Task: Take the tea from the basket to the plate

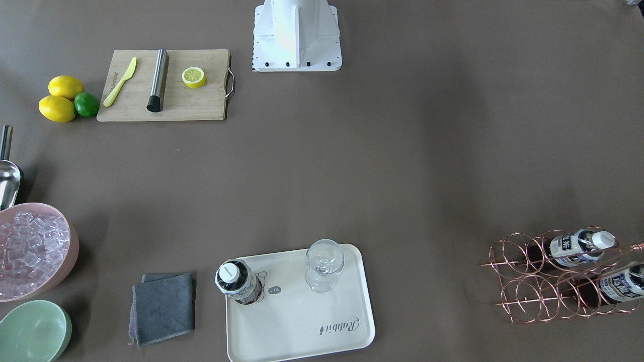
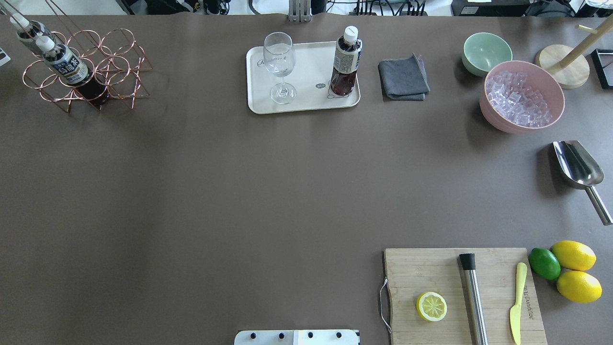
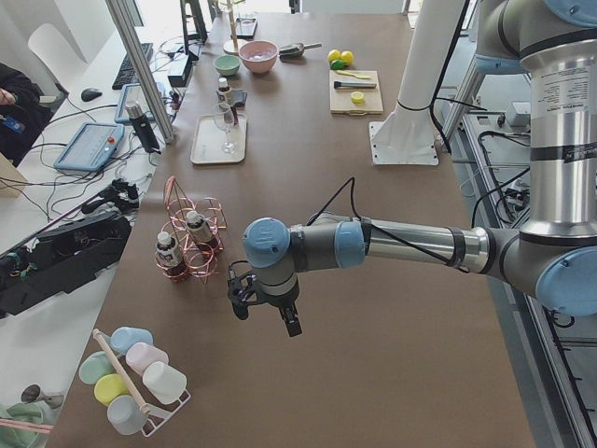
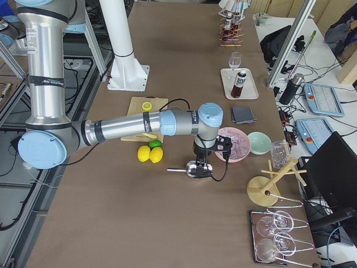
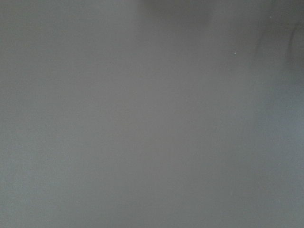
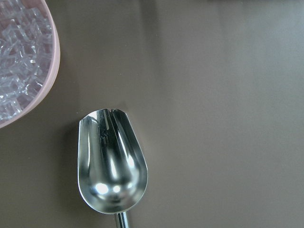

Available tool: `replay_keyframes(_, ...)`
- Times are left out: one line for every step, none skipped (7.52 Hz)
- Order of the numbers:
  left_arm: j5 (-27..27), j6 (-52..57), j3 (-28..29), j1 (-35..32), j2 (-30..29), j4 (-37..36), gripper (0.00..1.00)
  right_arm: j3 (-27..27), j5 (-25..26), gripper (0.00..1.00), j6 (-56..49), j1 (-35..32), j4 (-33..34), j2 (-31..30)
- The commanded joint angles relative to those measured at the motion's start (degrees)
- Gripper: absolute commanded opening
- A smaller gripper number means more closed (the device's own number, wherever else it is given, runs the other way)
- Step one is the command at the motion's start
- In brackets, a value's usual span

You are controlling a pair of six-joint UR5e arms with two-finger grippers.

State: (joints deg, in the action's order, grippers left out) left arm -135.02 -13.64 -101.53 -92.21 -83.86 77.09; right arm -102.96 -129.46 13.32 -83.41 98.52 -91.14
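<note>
One tea bottle (image 1: 236, 281) stands upright on the cream plate (image 1: 312, 322), next to the bear drawing; it also shows in the overhead view (image 2: 346, 62) on the plate (image 2: 311, 72). Two more tea bottles (image 1: 578, 246) (image 1: 621, 284) sit in the rose-gold basket (image 1: 528, 286), at the table's far left in the overhead view (image 2: 96, 62). My left gripper (image 3: 266, 319) hangs over bare table near the basket (image 3: 191, 238), seen only from the side; it is open. My right gripper (image 4: 203, 167) hangs over the metal scoop; it is open too.
A wine glass (image 2: 279, 62) stands on the plate. A grey cloth (image 2: 403, 77), a green bowl (image 2: 486, 51), a pink bowl of ice (image 2: 522, 98) and a metal scoop (image 6: 111, 166) lie to the right. A cutting board (image 2: 462, 294) holds a lemon half, a knife and a muddler.
</note>
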Motion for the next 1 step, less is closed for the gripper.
replay_keyframes(-0.07,0.55,1.77,0.01,0.01,-0.01,0.99,-0.40,-0.27,1.00,0.12,0.00,0.01,-0.09)
